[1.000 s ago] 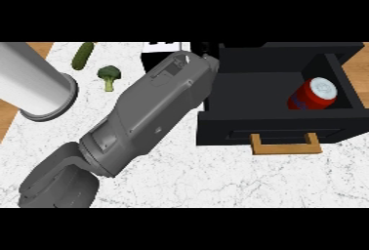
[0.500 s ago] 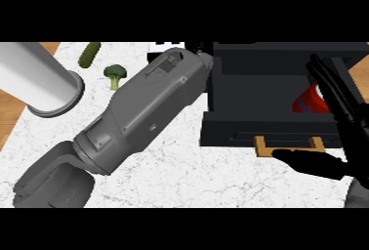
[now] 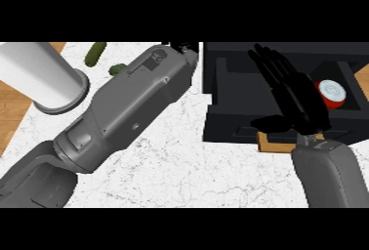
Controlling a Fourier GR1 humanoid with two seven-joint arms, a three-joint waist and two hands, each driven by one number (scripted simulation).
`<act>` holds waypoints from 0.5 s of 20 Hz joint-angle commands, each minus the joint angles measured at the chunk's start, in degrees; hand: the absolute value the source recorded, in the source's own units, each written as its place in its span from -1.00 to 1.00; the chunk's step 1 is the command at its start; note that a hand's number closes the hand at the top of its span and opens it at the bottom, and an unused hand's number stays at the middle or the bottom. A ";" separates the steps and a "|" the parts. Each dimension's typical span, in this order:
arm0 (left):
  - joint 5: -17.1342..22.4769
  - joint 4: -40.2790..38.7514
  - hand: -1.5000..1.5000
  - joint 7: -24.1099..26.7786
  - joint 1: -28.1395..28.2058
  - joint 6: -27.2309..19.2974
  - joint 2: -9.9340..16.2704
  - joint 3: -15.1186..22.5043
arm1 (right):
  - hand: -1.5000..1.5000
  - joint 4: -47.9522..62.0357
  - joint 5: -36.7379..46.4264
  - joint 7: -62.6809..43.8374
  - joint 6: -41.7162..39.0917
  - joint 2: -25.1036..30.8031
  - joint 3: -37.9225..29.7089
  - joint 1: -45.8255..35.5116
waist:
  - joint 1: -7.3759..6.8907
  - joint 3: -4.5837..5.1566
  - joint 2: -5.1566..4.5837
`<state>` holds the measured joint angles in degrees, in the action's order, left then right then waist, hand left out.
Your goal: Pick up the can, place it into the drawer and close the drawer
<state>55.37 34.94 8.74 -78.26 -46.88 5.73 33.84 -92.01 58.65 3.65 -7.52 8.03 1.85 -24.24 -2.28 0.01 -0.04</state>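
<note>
Red can [image 3: 333, 93] lies inside open black drawer [image 3: 238, 93] at counter's [image 3: 187, 166] right edge. Right hand [image 3: 299, 100] hovers over drawer, fingers straight, holding nothing. Left hand mostly hidden; fingers unreadable.

My right hand [image 3: 292, 95] hangs over the open black drawer [image 3: 216, 93], fingers straight, and the way down into it is free on its left half; the red can [image 3: 333, 93] takes the drawer's right end, just beside my fingers. The drawer's front wall and its wooden handle [image 3: 268, 145] stand right at my wrist. My left forearm [image 3: 122, 114] lies slantwise across the middle of the surface [image 3: 194, 166], shutting off the far left corner, where a grey cylinder [image 3: 39, 73], a cucumber [image 3: 94, 53] and a piece of broccoli [image 3: 115, 70] crowd. The marble along the near edge is open between my forearms.
</note>
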 commanded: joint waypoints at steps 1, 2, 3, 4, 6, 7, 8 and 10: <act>-1.19 3.58 -1.00 -0.30 4.46 1.94 3.98 -0.12 | -1.00 10.55 6.15 2.04 5.66 1.08 1.49 -3.48 | 0.05 0.00 -0.07; -1.73 4.33 -1.00 -2.36 3.25 0.81 5.77 -0.22 | -1.00 12.99 6.51 1.38 7.18 0.11 1.01 -4.07 | 0.25 -0.02 0.01; -1.49 4.34 -1.00 -4.13 1.64 2.01 6.68 -0.58 | -1.00 17.63 6.01 2.70 8.08 1.56 -1.29 -7.33 | 0.08 -0.04 -0.18; -2.54 6.24 -1.00 -3.08 3.62 -0.79 4.67 0.07 | -1.00 20.40 7.72 1.54 11.47 -1.53 0.27 -7.20 | 0.17 -0.04 -0.07; -2.94 7.62 -1.00 -4.70 3.34 -0.62 6.45 -0.21 | -1.00 26.95 8.82 2.23 13.81 -1.23 -0.70 -10.54 | 0.01 -0.05 -0.21; -3.43 8.95 -1.00 -4.83 5.59 -1.81 6.76 0.08 | -1.00 28.74 8.30 3.31 13.23 0.48 -1.90 -11.64 | 0.08 -0.04 -0.10; -3.33 9.89 -1.00 -6.44 5.53 1.25 9.71 -0.37 | -1.00 29.52 10.65 1.31 17.23 -2.56 -0.21 -10.02 | 0.29 -0.04 -0.08; -4.05 13.09 -1.00 -7.29 7.74 0.65 11.08 0.18 | -1.00 35.95 11.41 2.02 19.37 -2.08 -1.41 -13.86 | -0.25 -0.04 -0.08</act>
<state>52.46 44.00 3.54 -73.05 -46.64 13.65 33.82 -65.20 67.51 5.60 6.86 6.85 0.97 -34.11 -2.41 -0.02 -0.13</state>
